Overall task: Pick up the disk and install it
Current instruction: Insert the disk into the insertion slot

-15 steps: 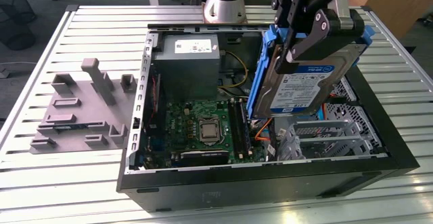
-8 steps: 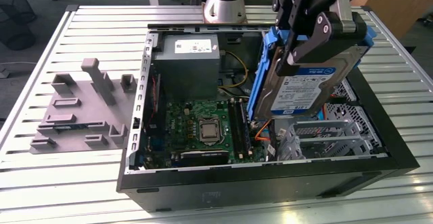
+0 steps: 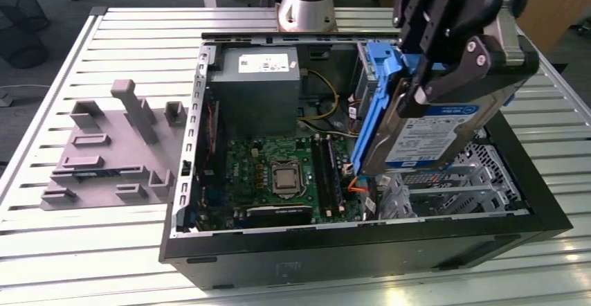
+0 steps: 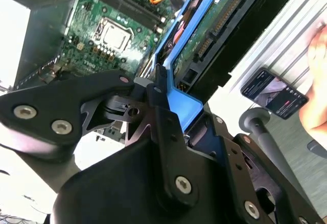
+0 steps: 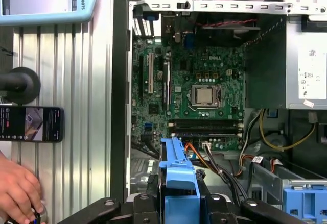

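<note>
**Disk held over the drive cage – status**

The slatted table (image 3: 111, 36) carries an open computer case (image 3: 369, 250), laid on its side and taking up most of the surface. A grey moulded fixture (image 3: 111, 154) lies beside the case, toward the table edge at the exterior view's left.

Inside the case, the grey power supply (image 3: 254, 91) sits at the far wall. The motherboard (image 3: 277, 174) covers the floor in front of it. The metal drive cage (image 3: 443, 188) fills the near corner on the exterior view's right.

The gripper (image 3: 461, 88) is clamped on the upper end of the disk (image 3: 434, 136), one finger against each flat face. The disk is clear of the table and the case floor. It hangs directly beneath the gripper, with its long axis steeply tilted and close to upright. Its lower end points down at the drive cage, and whether the two touch cannot be told.

The blue carrier frame (image 4: 179, 101) runs along the disk's edge between the fingers. In the second wrist view the disk's circuit-board face is turned toward the motherboard side.

A phone (image 5: 30, 124) and a person's hand (image 5: 18, 188) rest on the table outside the case – well apart from the disk.
</note>
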You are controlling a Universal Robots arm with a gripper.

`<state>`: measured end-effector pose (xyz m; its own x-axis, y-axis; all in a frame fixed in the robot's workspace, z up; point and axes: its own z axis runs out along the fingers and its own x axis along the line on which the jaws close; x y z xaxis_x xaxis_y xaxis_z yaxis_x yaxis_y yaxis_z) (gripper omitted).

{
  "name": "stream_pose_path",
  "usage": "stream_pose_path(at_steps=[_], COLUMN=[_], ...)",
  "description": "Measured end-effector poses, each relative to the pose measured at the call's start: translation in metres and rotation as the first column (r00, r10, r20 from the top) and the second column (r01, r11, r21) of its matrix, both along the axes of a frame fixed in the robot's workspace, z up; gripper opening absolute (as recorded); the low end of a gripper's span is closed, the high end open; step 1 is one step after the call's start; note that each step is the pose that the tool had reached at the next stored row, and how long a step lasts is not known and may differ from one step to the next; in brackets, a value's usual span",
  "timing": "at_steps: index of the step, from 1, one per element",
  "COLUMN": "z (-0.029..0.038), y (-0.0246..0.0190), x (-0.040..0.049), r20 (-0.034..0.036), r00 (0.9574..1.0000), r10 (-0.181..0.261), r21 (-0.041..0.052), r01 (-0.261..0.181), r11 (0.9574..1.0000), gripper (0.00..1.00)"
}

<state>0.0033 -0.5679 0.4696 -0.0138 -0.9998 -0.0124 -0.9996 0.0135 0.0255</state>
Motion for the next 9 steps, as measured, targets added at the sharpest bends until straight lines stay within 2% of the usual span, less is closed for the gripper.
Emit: stream_pose_path(at_steps=[5, 9], z=[-0.0024, -0.0067], y=[-0.0002, -0.0002], x=[0.0159, 0.0213], r20=[0.0000, 0.0000], r00=[1.0000, 1.0000], r10=[0.000, 0.006], r21=[0.0000, 0.0001], r01=[0.000, -0.006], r11=[1.0000, 1.0000], gripper=[0.36, 0.36])
